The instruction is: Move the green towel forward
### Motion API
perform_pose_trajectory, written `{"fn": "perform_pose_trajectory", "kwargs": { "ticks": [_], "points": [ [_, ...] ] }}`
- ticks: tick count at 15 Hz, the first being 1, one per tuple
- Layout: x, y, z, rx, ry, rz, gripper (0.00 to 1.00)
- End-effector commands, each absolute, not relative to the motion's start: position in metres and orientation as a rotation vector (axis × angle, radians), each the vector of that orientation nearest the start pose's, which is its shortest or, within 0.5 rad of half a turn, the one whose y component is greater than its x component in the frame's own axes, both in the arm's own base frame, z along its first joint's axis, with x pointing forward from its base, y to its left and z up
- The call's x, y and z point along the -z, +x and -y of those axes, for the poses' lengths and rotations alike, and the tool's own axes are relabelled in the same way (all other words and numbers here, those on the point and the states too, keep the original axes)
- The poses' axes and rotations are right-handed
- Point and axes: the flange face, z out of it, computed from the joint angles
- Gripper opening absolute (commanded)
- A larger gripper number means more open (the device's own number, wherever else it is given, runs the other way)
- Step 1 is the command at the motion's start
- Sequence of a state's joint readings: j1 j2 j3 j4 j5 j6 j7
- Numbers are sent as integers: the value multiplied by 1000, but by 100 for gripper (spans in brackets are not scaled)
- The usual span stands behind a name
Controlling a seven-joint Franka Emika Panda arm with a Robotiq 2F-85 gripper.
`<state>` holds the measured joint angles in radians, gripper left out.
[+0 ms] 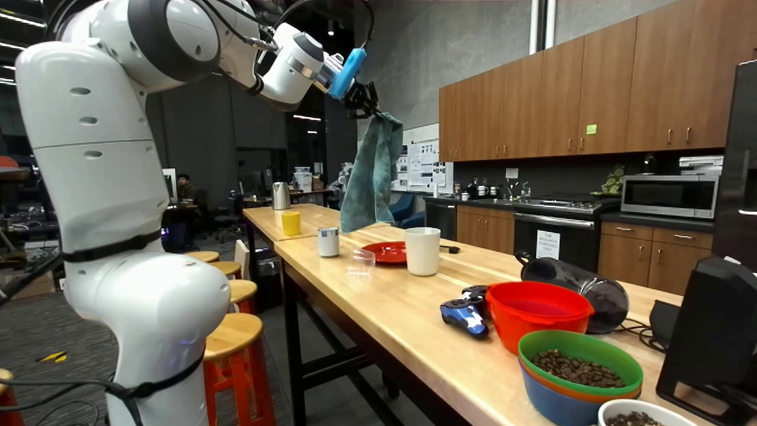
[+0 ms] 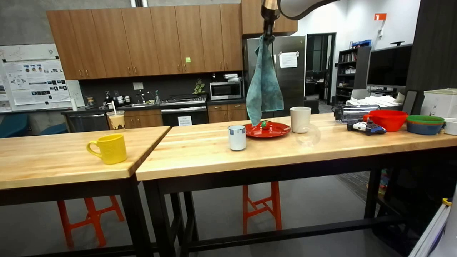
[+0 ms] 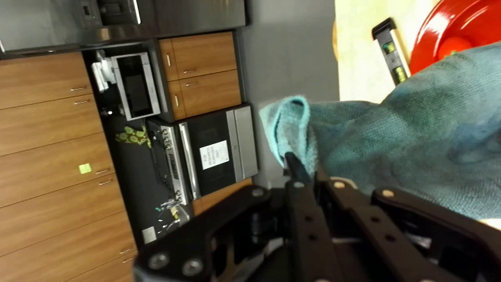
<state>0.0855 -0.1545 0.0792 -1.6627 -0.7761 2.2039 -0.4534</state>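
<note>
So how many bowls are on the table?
5: red bowl; beside it, green bowl nested in orange bowl in blue bowl; white bowl beside those. More may be nested unseen.

The bluish-green towel hangs in loose folds above the table, seemingly clear of it

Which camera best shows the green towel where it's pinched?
The wrist view: up close, the gripper pinches a folded bit of the green towel. In both exterior views, the towel hangs full length, but the pinched end looks small.
</note>
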Motion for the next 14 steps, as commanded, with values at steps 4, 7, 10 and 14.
{"fn": "perform_pose_trajectory", "kwargs": {
  "ticks": [4,7,10,14],
  "points": [
    [-741,509,-68,-442,2028,-1084,1],
    [-728,507,-63,-380,2079,-1132,1],
    [-699,510,-53,-301,2167,-1167,1],
    [-649,517,-33,-159,2273,-1193,1]
  ]
}}
